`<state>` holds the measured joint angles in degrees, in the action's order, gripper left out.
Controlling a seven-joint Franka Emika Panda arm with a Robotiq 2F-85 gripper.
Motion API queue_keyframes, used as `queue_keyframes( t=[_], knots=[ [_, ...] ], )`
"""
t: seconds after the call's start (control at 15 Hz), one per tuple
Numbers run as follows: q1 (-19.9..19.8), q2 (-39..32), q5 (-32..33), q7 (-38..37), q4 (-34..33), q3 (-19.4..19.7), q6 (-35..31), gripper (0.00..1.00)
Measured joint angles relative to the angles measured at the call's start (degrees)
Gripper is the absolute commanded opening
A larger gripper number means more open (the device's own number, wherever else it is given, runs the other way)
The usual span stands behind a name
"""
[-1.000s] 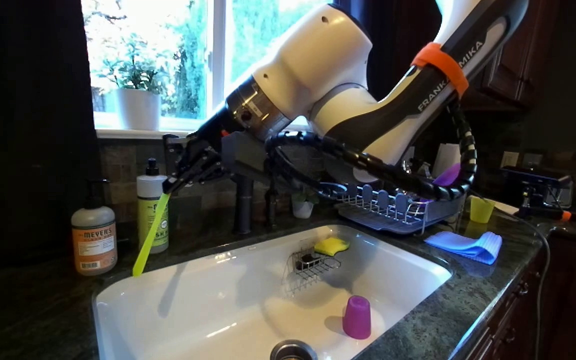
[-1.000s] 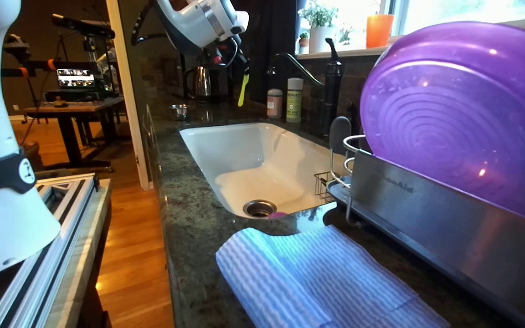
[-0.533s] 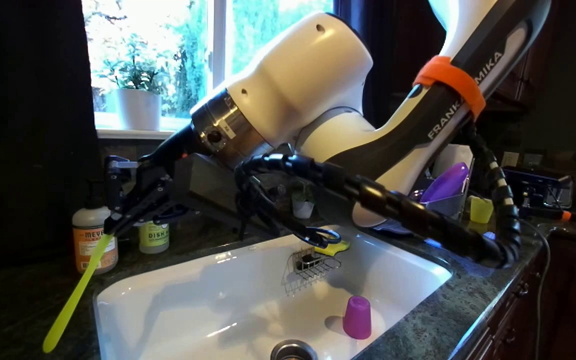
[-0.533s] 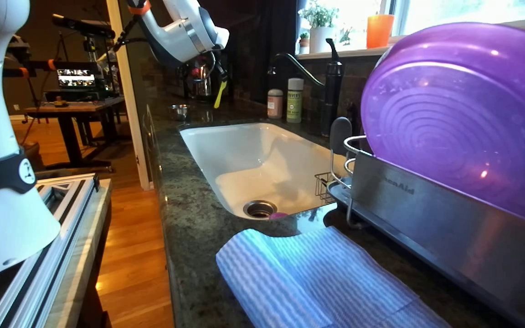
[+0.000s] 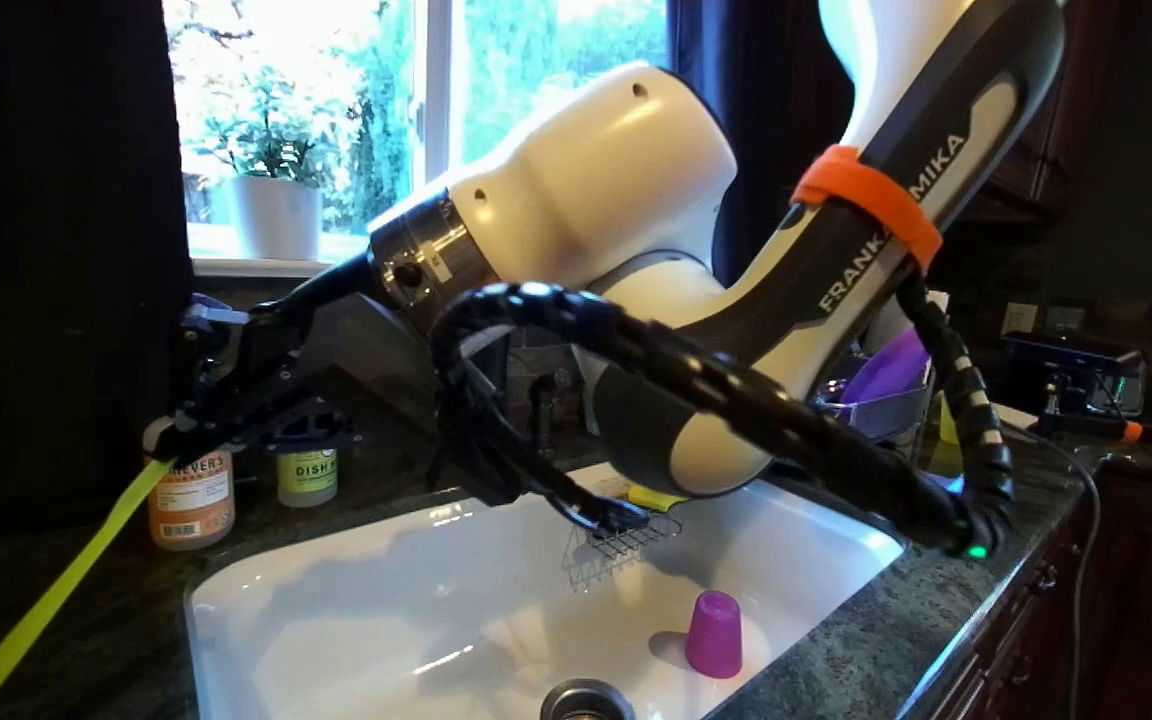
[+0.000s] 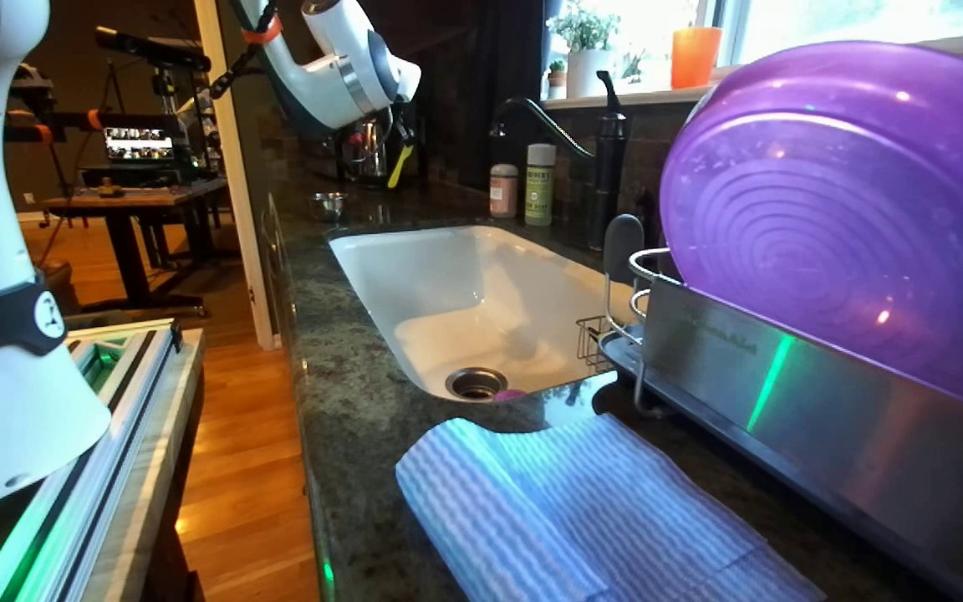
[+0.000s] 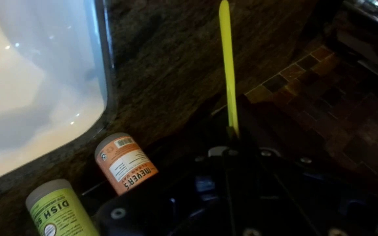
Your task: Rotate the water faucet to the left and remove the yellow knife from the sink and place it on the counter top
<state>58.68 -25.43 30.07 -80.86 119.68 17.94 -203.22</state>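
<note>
At the tip of my gripper (image 7: pixel 233 132), pinched tight, I hold one end of the yellow knife (image 7: pixel 228 59); its free end slants out and down. Beneath it lies the dark table (image 7: pixel 162 75); the knife looks raised off it, though I cannot read the gap. I judge this to be the placing step. To do it well, I should tilt as I lower, so the knife comes nearly level and its free end lands softly, then bring the held end down before easing my jaws apart. So thin and light-looking a piece may skid if let go from high. Near my gripper stand the orange-labelled bottle (image 7: pixel 126 164) and the green-labelled bottle (image 7: pixel 59 209); I ought to draw back without knocking either. Next comes the sink (image 7: pixel 99 65); my release should fall well outside its rim, lest the knife slide in. Farther along, in an exterior view, the water faucet (image 6: pixel 609 159) rises behind the sink; whether its turn is done, I cannot tell.
</note>
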Motion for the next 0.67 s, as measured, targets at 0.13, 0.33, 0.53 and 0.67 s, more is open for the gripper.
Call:
queue_keyframes(
  t=[0.13,0.33,0.53,0.67],
  knots=[
    [-6.5,-2.6,-8.7,5.8,-1.3,-9.1,-1.1,0.01],
    [-13.3,-6.6,-17.5,12.1,-4.3,-18.7,-1.1,0.01],
    [-16.9,-10.3,-25.3,18.5,-7.3,-24.3,-1.0,0.01],
    [-19.3,-12.2,-28.9,22.6,-8.9,-28.0,-0.6,0.01]
  ],
)
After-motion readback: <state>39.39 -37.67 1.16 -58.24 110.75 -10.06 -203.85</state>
